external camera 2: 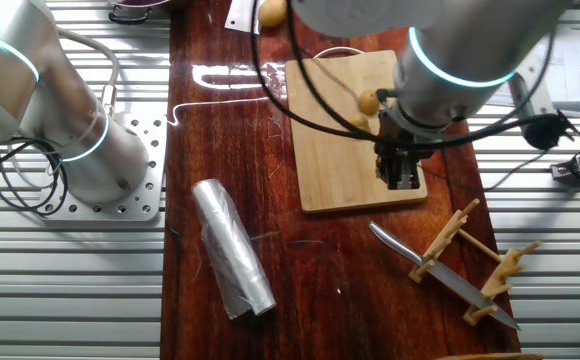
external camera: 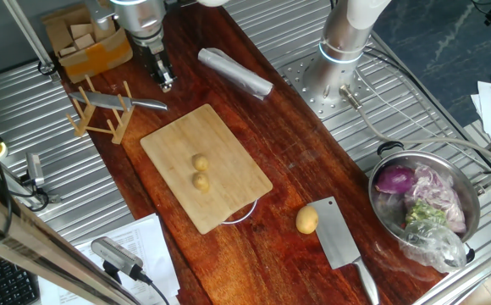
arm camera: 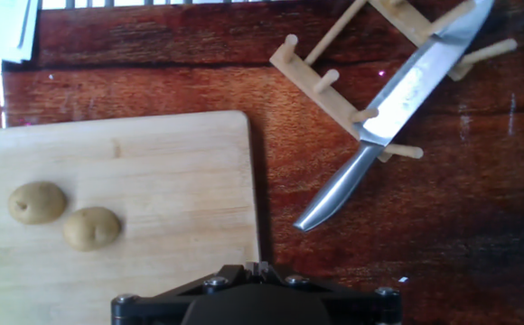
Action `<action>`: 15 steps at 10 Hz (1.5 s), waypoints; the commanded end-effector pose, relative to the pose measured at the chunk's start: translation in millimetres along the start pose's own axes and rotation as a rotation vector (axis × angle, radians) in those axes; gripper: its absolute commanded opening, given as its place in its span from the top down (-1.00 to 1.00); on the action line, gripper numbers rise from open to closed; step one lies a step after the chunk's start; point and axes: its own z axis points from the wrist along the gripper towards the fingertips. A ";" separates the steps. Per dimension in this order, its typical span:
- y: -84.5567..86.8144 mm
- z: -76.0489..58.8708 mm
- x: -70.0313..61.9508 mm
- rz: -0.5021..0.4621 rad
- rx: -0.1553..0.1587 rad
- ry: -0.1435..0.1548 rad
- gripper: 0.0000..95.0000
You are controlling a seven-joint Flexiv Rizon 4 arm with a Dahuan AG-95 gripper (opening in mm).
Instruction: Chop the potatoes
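Two small yellow-tan potatoes (external camera: 200,161) (external camera: 201,180) lie side by side near the middle of the wooden cutting board (external camera: 228,144). In the hand view they sit at the left (arm camera: 37,201) (arm camera: 91,227). In the other fixed view both show beside the arm. My gripper (external camera: 164,80) hangs above the table off the board's far corner, near the knife rack. Its fingers are together and hold nothing. It also shows in the other fixed view (external camera 2: 401,172) and at the bottom of the hand view (arm camera: 260,265).
A kitchen knife (external camera: 127,103) (arm camera: 397,104) rests on a wooden rack (external camera: 93,114) (arm camera: 334,54). A foil roll (external camera: 234,71) lies at the back. A larger potato (external camera: 306,220) and a cleaver (external camera: 340,239) lie right of the board. A metal bowl (external camera: 381,182) holds purple onion.
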 end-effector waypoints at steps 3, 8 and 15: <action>-12.3 -1.8 -1.2 -0.047 0.004 -0.014 1.00; -56.0 -8.6 -8.3 -0.102 0.003 0.009 1.00; -55.9 -9.7 -7.8 -0.026 0.030 -0.005 1.00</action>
